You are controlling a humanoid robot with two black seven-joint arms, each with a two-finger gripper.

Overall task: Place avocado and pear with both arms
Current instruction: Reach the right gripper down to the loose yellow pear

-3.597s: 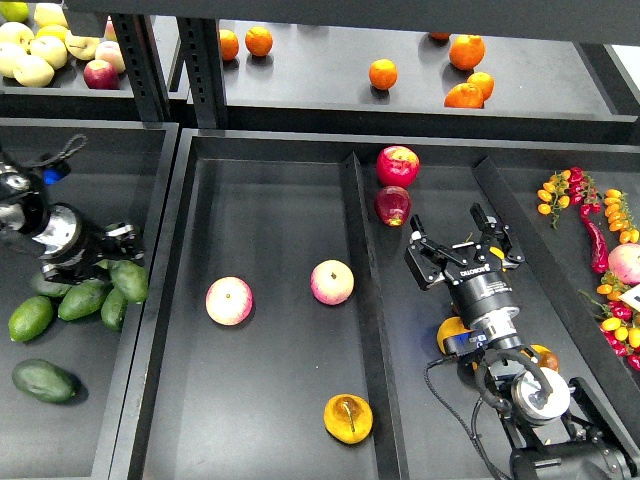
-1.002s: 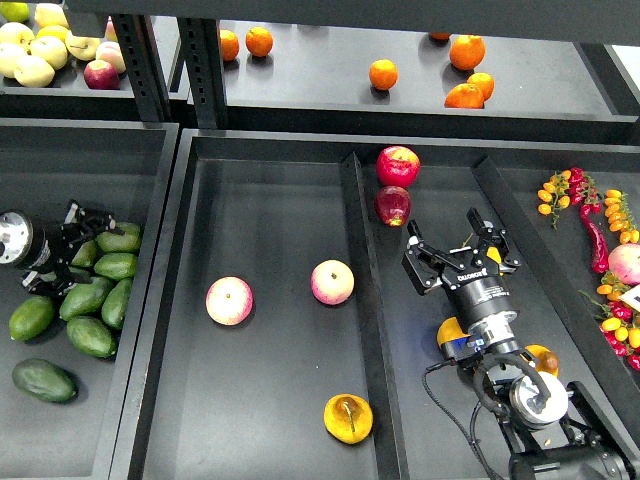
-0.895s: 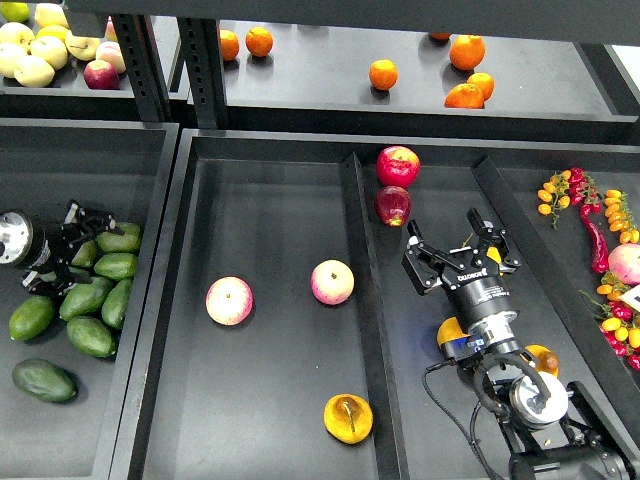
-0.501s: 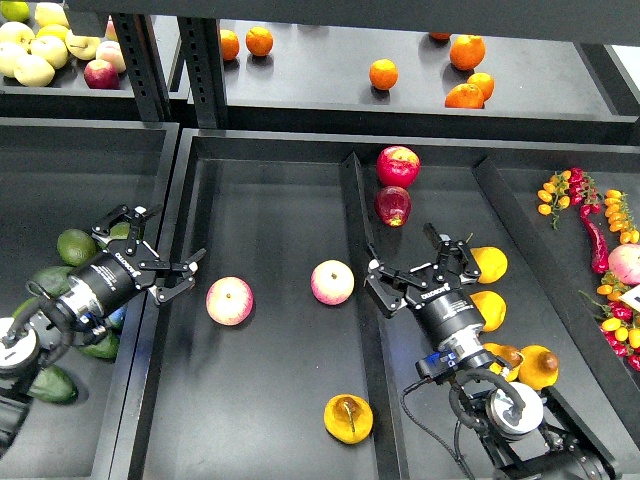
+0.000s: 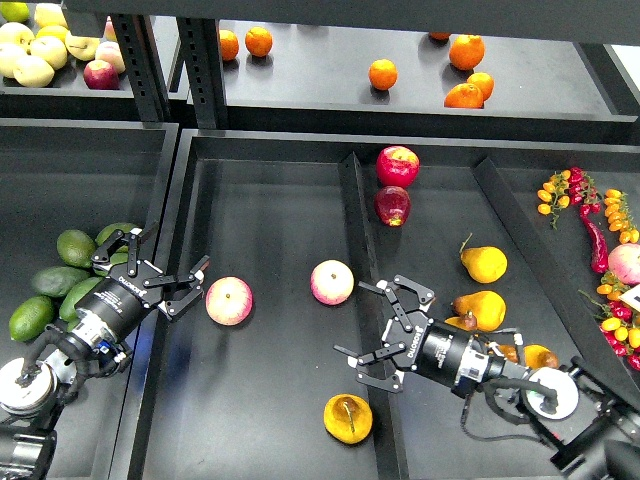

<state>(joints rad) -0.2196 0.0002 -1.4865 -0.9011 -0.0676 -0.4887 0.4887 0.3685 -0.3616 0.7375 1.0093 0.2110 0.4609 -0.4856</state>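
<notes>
Several avocados lie in the left bin; the dark green avocado sits beside my left arm, with a paler lime-green one below it. My left gripper is open and empty over the bin's right wall, pointing at a pink apple. The orange-yellow pear with a dark blotch lies in the middle tray near its front. My right gripper is open and empty over the divider, just above and right of that pear.
A second pink apple lies in the middle tray. Two red apples sit at the back of the right tray, and more pears lie beside my right arm. Oranges are on the rear shelf. Chillies and small tomatoes are at far right.
My right arm has swung down to lie nearly level, and its gripper now points left over the divider, close to the pear. My left gripper has shifted slightly down. Both stay open.
</notes>
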